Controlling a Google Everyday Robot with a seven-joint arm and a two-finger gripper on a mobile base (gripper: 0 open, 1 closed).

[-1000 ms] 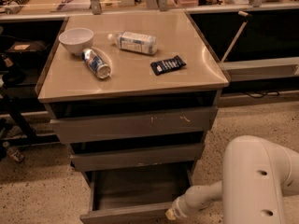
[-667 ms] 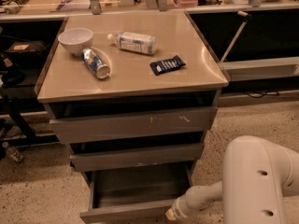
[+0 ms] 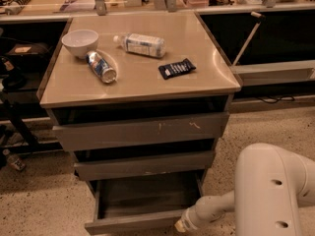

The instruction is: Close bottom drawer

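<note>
The bottom drawer (image 3: 138, 222) is the narrowest of three grey drawers in the cabinet and stands pulled well out, its deep tray (image 3: 147, 194) showing empty. My gripper (image 3: 181, 225) is at the end of the white arm (image 3: 216, 208), low at the frame's bottom edge. It sits right by the right end of the bottom drawer's front panel. The mid-width drawer (image 3: 145, 164) and the widest, scratched drawer (image 3: 142, 130) above it are each out a little.
The cabinet top (image 3: 142, 80) carries a white bowl (image 3: 79, 42), a can on its side (image 3: 101, 66), a plastic bottle on its side (image 3: 141, 44) and a dark snack packet (image 3: 176, 68). Dark shelving stands left and right. My bulky arm housing (image 3: 273, 191) fills the lower right over speckled floor.
</note>
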